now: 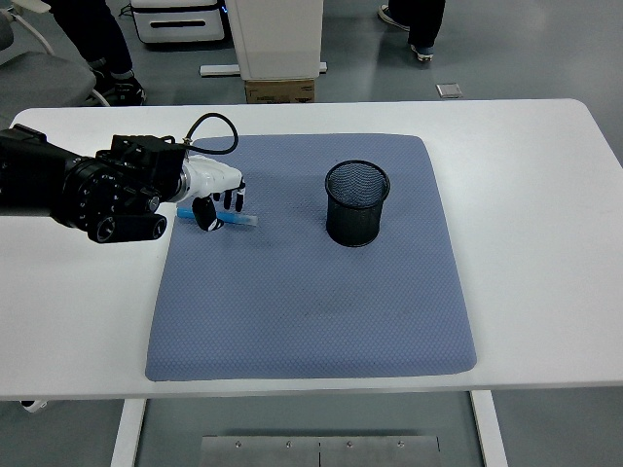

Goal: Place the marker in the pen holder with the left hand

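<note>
My left hand (216, 193) over marker (241, 221), fingers (206, 216) curled down around its middle; firm grip I can't confirm. Marker flat on blue mat (311, 302) at left edge. Pen holder (356, 202) upright mid-mat, well apart, mouth open for drop.

No legible text, label, brand, number or sign found. The marker (237, 221) under the fingers (228, 200) of the left hand (216, 193) shows no readable print. The pen holder (356, 202), well to the right of those fingers, bears none. The cardboard box (280, 90) beyond the table's far edge shows nothing readable.
</note>
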You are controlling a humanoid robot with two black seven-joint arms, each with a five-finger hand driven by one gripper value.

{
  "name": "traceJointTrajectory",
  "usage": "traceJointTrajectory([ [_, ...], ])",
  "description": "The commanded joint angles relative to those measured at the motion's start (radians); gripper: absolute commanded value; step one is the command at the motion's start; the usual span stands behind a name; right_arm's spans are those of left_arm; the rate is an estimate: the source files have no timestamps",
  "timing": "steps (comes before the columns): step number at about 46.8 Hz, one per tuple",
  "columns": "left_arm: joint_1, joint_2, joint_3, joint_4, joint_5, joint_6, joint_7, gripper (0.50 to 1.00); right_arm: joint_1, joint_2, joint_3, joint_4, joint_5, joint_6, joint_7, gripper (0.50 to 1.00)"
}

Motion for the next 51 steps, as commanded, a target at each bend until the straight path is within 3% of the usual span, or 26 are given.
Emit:
traceJointTrajectory([
  [1, 0.005, -0.002, 0.000, 0.000, -0.009, 0.018, 0.000, 0.637, 0.000, 0.000, 0.000, 0.000, 0.000, 0.000, 0.000, 1.000],
  [14, 0.008, -0.012, 0.000, 0.003, -0.038, 0.020, 0.000, 0.604, 0.000, 0.000, 0.000, 0.000, 0.000, 0.000, 0.000, 1.000],
  [37, 0.023, -0.020, 0.005, 0.012, -0.038, 0.015, 0.006, 0.500, 0.000, 0.000, 0.000, 0.000, 0.000, 0.000, 0.000, 1.000],
  [51, 0.020, -0.020, 0.007, 0.015, -0.038, 0.011, 0.006, 0.500, -0.001, 0.000, 0.000, 0.000, 0.000, 0.000, 0.000, 1.000],
])
